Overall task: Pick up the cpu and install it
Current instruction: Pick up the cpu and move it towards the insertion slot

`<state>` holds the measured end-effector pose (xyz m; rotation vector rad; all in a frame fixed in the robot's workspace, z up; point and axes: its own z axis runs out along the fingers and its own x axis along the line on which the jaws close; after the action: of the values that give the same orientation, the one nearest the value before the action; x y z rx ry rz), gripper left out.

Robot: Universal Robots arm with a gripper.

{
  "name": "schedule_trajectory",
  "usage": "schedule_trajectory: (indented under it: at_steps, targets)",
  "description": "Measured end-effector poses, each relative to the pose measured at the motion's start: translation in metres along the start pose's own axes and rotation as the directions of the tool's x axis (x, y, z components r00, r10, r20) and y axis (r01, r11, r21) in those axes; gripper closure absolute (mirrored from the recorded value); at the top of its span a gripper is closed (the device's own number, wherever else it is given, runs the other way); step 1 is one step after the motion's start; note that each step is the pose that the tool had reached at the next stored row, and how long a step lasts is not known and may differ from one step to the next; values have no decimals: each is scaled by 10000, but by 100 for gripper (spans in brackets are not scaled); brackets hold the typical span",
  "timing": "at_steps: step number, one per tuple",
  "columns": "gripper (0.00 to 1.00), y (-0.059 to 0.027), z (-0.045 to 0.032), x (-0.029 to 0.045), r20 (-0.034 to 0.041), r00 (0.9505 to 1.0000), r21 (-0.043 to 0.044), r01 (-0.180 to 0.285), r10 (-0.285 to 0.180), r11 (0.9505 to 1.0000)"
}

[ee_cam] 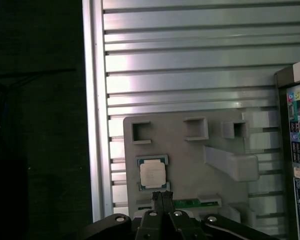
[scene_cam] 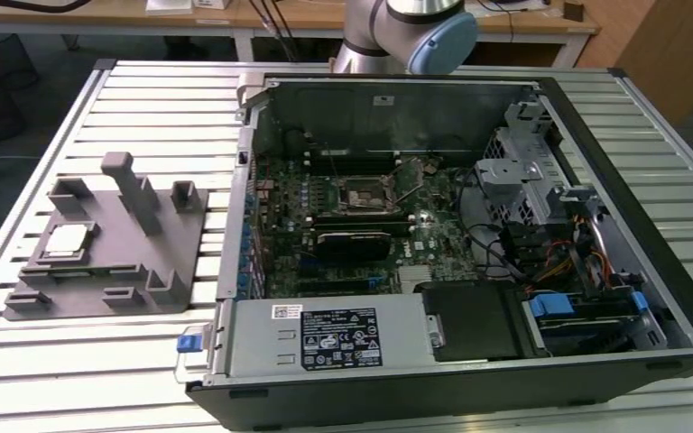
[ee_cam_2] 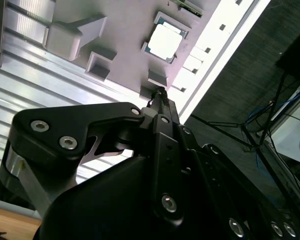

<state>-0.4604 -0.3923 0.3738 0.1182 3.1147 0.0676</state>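
The cpu (scene_cam: 68, 239) is a small silver square lying flat in a recess of the grey fixture plate (scene_cam: 142, 271), at the exterior view's left. In both wrist views the cpu (ee_cam_2: 163, 42) (ee_cam: 153, 175) shows from above, just beyond my fingertips. My gripper (ee_cam_2: 160, 93) (ee_cam: 162, 196) hovers above the plate beside the cpu, apart from it, its two black fingers pressed together with nothing between them. The motherboard's square socket (scene_cam: 359, 194) sits inside the open computer case.
The open computer case (scene_cam: 635, 162) fills the middle and right of the slatted metal table (scene_cam: 106, 361). Upright posts (scene_cam: 130, 185) rise from the fixture plate near the cpu. The arm's base (scene_cam: 401, 32) stands behind the case. The table's edge (ee_cam: 95, 125) runs close to the plate.
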Motion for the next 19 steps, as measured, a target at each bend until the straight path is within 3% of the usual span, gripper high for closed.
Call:
schedule_trajectory:
  at_steps: [9,12,15,16,17,19]
  targets:
    - [89,-4,85,2,-4,10000,0,0,0,10000]
    - [71,-6,140,3,-8,10000,1,1,-1,10000]
    - [65,-8,194,4,-28,10000,1,30,-30,10000]
    - [53,-9,212,5,-35,10000,1,73,-73,10000]
    - [53,-10,230,5,-42,9999,0,139,-139,9999]
    - [42,-13,267,6,-82,9993,-5,366,-366,9993]
